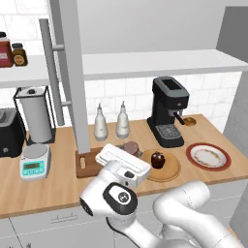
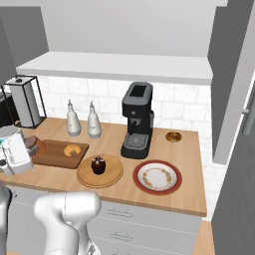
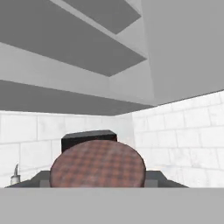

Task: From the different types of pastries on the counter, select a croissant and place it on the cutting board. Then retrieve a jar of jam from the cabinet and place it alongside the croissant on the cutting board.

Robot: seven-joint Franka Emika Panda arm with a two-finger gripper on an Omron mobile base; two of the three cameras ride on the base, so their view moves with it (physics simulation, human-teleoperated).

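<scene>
Read from left to right across the counter. Passed first the cabinet, its tall door standing open, with a dark-red jar and an amber black-lidded jar on the shelf, neither being the one wanted. Reached next the cutting board, long axis laid along the counter edge, with the croissant resting on its right half, crescent roughly lengthwise to the board. Found the gripper high above the counter, on the near side of the board, fingers clenched from either side on the jar of jam, which hung clear of the board and not yet on it. Showed the lid facing back towards the gripper in the hand view, so judged the cylinder axis tipped well over; could not tell the exact tilt. Being squat, offered no marked long axis. Judged the jar rigid, smooth-walled, somewhat slippery and breakable if dropped, hence best gripped across the body below the lid and set down level beside the croissant. Continued right to the dark cupcake on a round wooden plate, then the coffee machine, the small round brown pastry and a red-rimmed plate.
</scene>
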